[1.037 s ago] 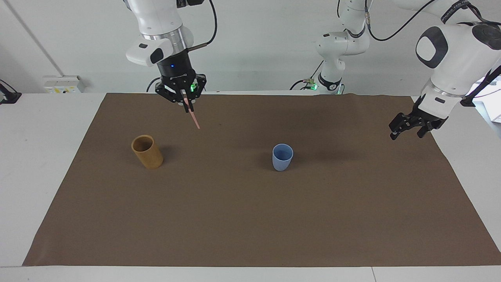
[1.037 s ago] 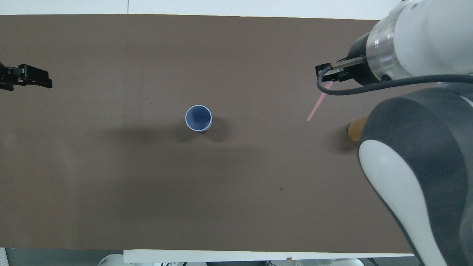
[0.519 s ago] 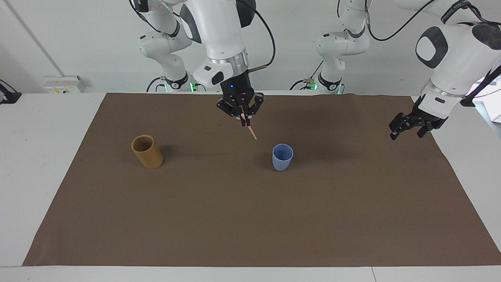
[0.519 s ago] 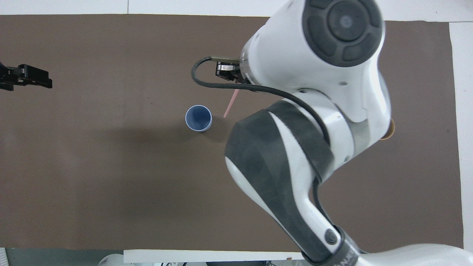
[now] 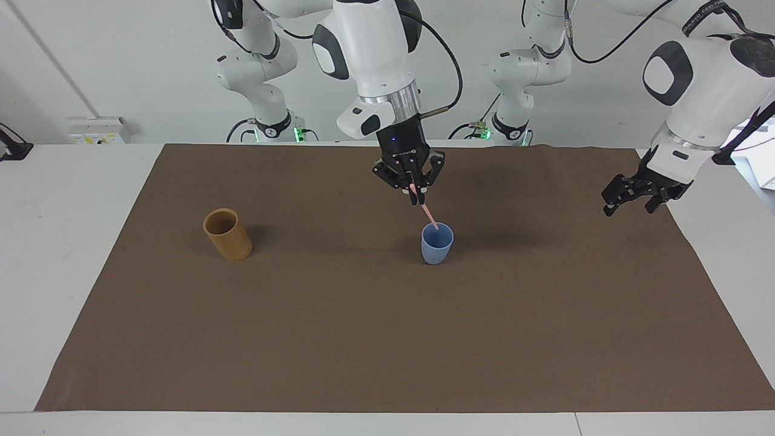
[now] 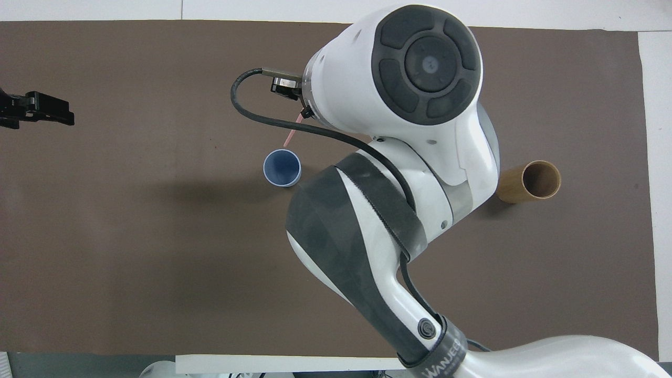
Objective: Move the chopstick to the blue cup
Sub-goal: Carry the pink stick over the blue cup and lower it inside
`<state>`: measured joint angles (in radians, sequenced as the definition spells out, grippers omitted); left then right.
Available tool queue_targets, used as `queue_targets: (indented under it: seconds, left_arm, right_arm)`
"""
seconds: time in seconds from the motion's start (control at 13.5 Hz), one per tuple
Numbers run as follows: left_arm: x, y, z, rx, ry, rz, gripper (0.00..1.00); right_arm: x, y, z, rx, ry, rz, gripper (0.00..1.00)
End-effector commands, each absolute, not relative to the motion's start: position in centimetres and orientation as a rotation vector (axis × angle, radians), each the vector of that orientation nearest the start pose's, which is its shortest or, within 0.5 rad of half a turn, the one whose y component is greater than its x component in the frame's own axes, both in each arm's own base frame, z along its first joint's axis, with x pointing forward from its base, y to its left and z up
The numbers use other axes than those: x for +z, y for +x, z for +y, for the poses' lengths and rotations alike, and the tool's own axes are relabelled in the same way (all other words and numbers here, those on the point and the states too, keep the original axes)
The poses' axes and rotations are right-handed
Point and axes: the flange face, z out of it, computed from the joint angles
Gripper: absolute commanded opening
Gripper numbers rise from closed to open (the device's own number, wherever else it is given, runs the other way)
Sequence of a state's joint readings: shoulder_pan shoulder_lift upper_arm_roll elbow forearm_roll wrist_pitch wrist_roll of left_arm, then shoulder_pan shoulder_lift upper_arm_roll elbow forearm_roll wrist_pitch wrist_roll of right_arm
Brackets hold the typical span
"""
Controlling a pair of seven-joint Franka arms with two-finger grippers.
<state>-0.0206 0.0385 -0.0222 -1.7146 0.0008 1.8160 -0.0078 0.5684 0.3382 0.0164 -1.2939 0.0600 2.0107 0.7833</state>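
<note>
A brown mat [image 5: 387,339] covers most of the white table [image 5: 66,254], and the right arm [image 6: 399,157] sprawls across the overhead view, hiding a broad patch of the mat's middle. Out over the mat's edge at the left arm's end, the left gripper [image 5: 629,203] hangs waiting, fingers spread and holding nothing. The tan cup [image 5: 227,234] (taller, cylindrical) stands upright toward the right arm's end of the mat, well apart from everything else, with nothing between it and the blue cup [image 5: 437,243]. That blue cup sits upright near the mat's centre, mouth open. Right over it comes the right gripper [image 5: 414,189], fingertips pinched together on the upper end of the chopstick [image 5: 426,211]. The pale pink stick hangs tilted, its long axis slanting down and toward the left arm's end, lower tip pointing at the cup's mouth. In the facing view that tip reaches the rim; whether it touches cannot be told.
</note>
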Motion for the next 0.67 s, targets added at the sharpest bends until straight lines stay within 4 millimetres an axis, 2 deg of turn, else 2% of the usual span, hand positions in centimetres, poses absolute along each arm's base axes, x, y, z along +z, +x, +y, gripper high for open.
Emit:
queue_targets:
  seconds: [0.0, 0.22, 0.3, 0.59]
  left_arm:
    - [55.9, 58.2, -2.4, -0.085, -3.124, 0.063, 0.99]
    - [55.9, 58.2, -2.4, -0.085, -3.124, 0.063, 0.99]
    - [55.9, 58.2, -2.4, -0.085, -3.124, 0.061, 0.99]
    - [55.9, 58.2, -2.4, -0.085, -3.126, 0.063, 0.99]
  right_arm:
    - [57.5, 57.1, 38.9, -0.349, -2.842, 0.303, 0.00]
    - [56.0, 56.3, 40.2, -0.349, -2.848, 0.270, 0.00]
    - [55.2, 56.2, 40.3, -0.354, -2.844, 0.268, 0.00]
    - [54.4, 55.8, 40.2, -0.358, -2.841, 0.263, 0.00]
